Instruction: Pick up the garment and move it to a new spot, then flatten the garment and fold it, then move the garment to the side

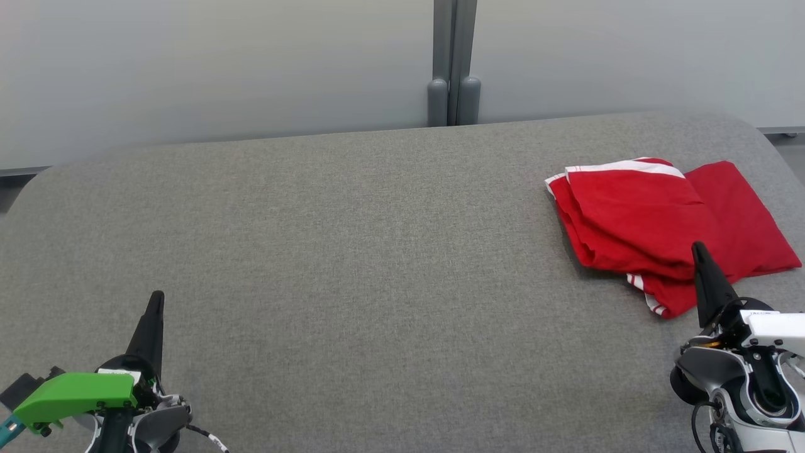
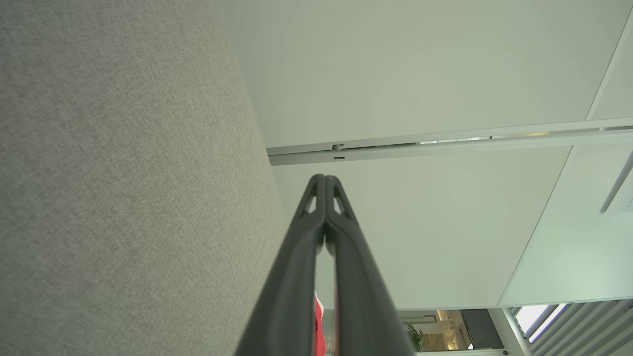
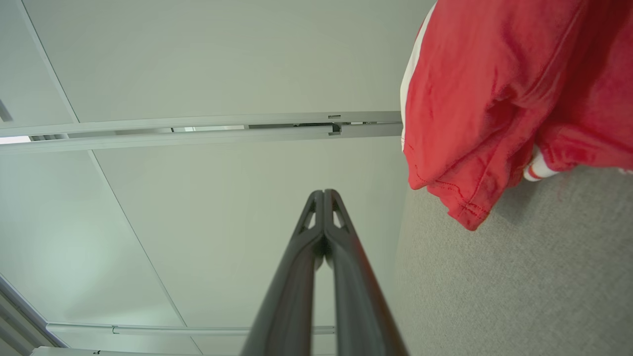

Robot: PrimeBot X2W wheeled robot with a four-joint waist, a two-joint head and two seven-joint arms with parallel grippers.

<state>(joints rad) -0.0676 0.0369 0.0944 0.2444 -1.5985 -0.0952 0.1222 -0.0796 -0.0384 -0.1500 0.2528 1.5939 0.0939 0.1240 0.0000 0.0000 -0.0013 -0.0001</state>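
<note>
Grey woven table covering, one, spread under and ahead of the left gripper and the right gripper. Pale partition panels, standing beyond both grippers at the covering's far edge, joined by a grey post roughly midway between them. Small potted plant and slatted blinds, far beyond the left gripper.
</note>
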